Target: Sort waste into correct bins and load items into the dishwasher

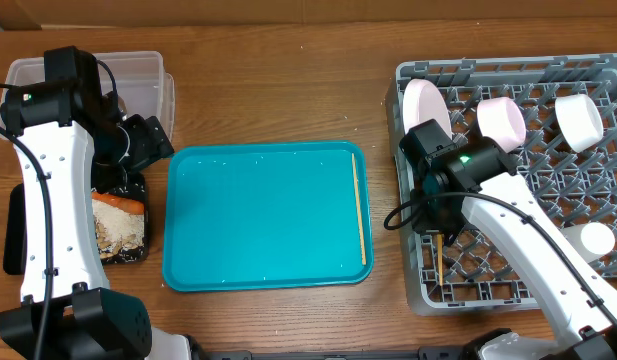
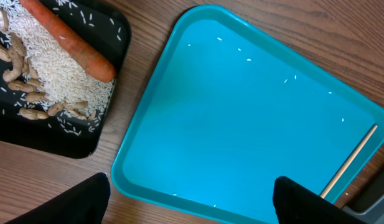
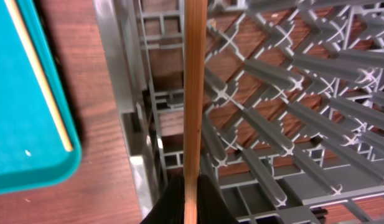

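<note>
My right gripper (image 3: 192, 202) is shut on a wooden chopstick (image 3: 193, 93), held over the left edge of the grey dishwasher rack (image 3: 291, 93). The overhead view shows that chopstick (image 1: 439, 258) poking out below the gripper (image 1: 438, 228). A second chopstick (image 1: 359, 210) lies along the right side of the teal tray (image 1: 268, 215). A white plate (image 1: 426, 105), two bowls (image 1: 501, 120) (image 1: 578, 120) and a cup (image 1: 595, 238) stand in the rack. My left gripper (image 2: 192, 202) hangs open and empty over the teal tray's near-left rim. The black tray (image 2: 73, 140) holds a carrot (image 2: 67, 40) and peanuts (image 2: 17, 68).
A clear plastic tub (image 1: 138, 75) stands at the back left, partly hidden by my left arm. Rice is strewn over the black tray (image 1: 128, 240). A few rice grains speckle the teal tray (image 2: 254, 106). Bare wooden table runs between the teal tray and the rack.
</note>
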Controlling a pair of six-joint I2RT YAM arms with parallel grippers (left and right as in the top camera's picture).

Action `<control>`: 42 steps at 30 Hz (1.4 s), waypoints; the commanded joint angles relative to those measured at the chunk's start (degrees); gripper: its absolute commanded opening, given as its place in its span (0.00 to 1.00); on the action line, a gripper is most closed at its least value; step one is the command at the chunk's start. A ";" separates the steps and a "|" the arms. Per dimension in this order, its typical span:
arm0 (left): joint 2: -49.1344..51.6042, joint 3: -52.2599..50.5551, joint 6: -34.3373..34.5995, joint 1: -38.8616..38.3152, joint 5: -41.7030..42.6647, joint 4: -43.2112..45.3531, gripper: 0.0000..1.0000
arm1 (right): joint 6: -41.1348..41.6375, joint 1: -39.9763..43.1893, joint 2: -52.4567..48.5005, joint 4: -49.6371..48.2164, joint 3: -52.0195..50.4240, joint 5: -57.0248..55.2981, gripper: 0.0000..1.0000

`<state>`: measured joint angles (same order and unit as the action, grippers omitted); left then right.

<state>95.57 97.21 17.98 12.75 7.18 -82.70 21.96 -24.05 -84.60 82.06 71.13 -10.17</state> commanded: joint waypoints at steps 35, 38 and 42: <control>-0.33 0.28 -0.79 -1.53 -0.28 0.87 0.89 | -8.52 0.00 0.83 -16.28 -1.33 23.56 0.30; -0.33 0.28 -0.79 -1.53 -0.31 0.83 0.89 | -8.50 0.00 0.26 -19.74 -1.38 23.89 0.32; -0.33 0.28 -0.81 -1.53 -0.31 0.85 0.89 | -8.50 0.00 -2.56 -20.87 -1.46 22.67 0.34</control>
<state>95.57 97.21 17.85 11.97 7.18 -81.82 13.47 -24.03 -85.08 61.63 70.00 11.16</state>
